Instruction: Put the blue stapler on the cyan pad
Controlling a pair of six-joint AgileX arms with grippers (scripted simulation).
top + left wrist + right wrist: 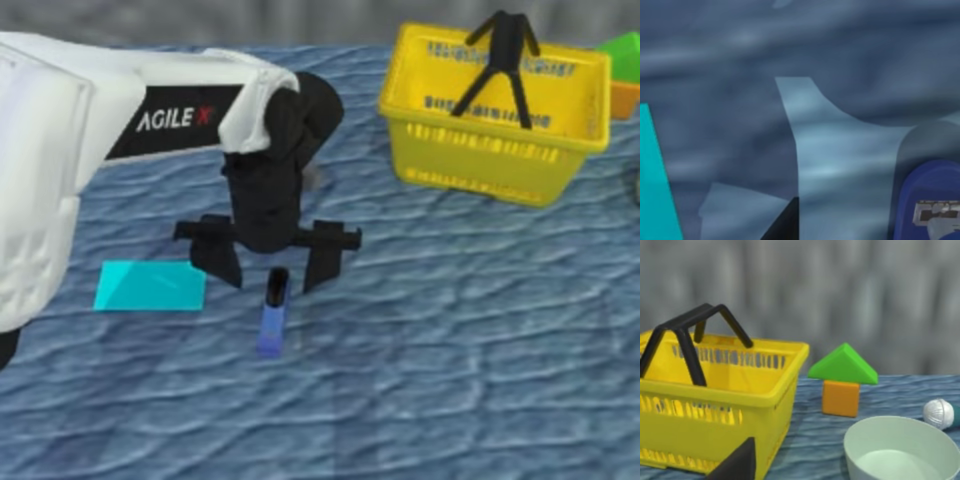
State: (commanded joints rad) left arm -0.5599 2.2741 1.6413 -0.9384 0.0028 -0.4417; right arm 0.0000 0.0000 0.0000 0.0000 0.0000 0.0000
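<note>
My left gripper (272,268) hung with fingers spread wide over the black end of the blue stapler (273,314). That slim bar lay on the surface, long axis running toward and away from me, just right of the cyan pad (150,286).

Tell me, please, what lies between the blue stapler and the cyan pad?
Only the left gripper's open finger hangs there in the top view, between blue stapler and cyan pad.

I saw a blue stapler (272,318) with a black end, a plain cyan pad (150,286), a yellow basket (495,150), and a rippled blue bench (450,350).
</note>
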